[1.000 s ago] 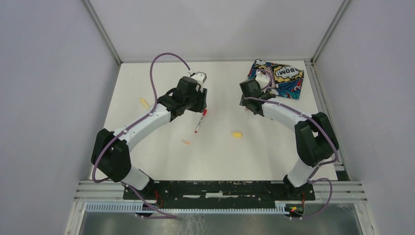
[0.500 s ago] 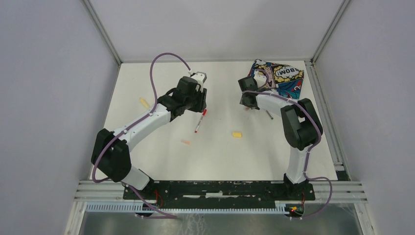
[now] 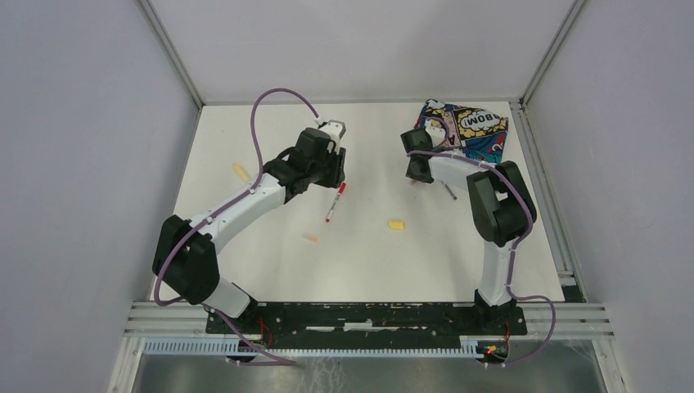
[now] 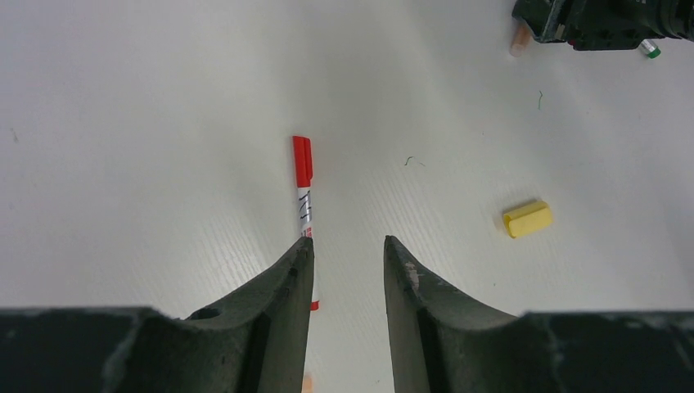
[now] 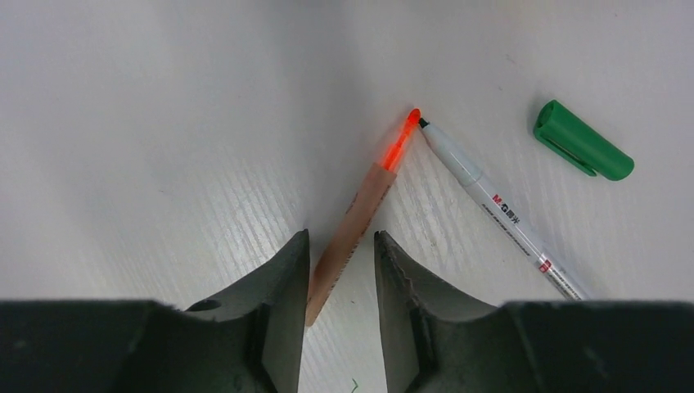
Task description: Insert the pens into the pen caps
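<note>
In the right wrist view an uncapped orange pen [image 5: 360, 205] lies on the white table, its rear end between the jaws of my open right gripper [image 5: 341, 236]. A whitish pen [image 5: 501, 211] lies beside it, tip to tip, with the green cap [image 5: 583, 141] further right. My open left gripper [image 4: 348, 241] hovers over the rear of the red-ended whitish pen [image 4: 304, 190], which lies partly under its left finger. The yellow cap [image 4: 527, 219] lies to the right. From above, the red pen [image 3: 335, 201], yellow cap [image 3: 396, 224], orange cap [image 3: 310, 237] and yellow pen [image 3: 241, 172] are spread out.
The comic-print pouch [image 3: 468, 131] lies at the back right, just behind my right gripper [image 3: 417, 174]. My left gripper [image 3: 333, 176] is left of centre. Grey walls close in the table on three sides.
The right arm has folded, its elbow swinging back and inward, while its gripper shifted slightly toward the back. The left arm and the loose pens and caps have not moved.
</note>
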You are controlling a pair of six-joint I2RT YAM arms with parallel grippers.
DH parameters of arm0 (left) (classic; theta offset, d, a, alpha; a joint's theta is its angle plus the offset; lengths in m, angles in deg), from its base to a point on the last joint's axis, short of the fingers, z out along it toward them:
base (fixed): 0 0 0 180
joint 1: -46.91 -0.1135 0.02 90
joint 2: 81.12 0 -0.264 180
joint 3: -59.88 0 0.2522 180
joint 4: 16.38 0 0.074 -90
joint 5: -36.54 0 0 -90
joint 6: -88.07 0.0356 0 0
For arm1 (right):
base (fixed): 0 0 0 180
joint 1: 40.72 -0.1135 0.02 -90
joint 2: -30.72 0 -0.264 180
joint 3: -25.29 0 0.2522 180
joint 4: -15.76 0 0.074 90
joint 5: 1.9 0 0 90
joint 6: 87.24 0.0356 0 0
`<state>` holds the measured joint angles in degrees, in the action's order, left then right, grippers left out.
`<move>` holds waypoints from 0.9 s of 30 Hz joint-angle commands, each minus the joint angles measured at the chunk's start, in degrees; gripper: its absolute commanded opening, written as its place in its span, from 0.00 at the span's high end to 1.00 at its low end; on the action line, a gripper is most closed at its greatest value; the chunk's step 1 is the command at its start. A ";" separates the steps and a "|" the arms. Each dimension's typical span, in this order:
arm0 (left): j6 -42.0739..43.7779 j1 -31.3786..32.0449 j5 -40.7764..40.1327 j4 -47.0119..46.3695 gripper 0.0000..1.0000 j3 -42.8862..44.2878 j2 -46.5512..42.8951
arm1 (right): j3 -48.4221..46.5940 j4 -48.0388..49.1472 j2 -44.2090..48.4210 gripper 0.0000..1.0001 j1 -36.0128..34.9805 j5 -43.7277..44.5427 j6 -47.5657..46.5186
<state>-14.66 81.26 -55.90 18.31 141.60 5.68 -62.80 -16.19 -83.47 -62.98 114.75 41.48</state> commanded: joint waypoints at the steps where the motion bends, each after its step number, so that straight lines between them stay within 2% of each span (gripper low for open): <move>1: 1.91 -0.22 0.77 -1.00 0.57 0.15 -1.72 | -1.06 0.81 -1.07 0.62 0.73 -2.73 -2.12; 7: 2.01 -0.22 0.38 -0.80 0.57 0.15 -2.33 | 1.74 2.17 0.88 0.79 0.77 -7.56 -8.18; 12: 2.05 -0.20 0.25 -0.80 0.57 0.22 -2.34 | 2.52 1.55 1.71 0.87 0.73 -16.78 -16.06; 18: 2.24 -0.23 0.12 -0.71 0.57 0.28 -2.25 | 2.46 -6.01 2.32 0.85 0.65 -26.36 -25.30; 27: 2.08 -0.20 0.47 -0.83 0.57 0.33 -2.34 | 8.12 -9.23 6.83 0.73 0.67 -27.27 -29.29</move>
<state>-14.64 81.26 -55.92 18.33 141.60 5.49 -56.83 -19.52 -77.28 -62.09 89.20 15.27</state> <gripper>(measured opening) 0.429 0.249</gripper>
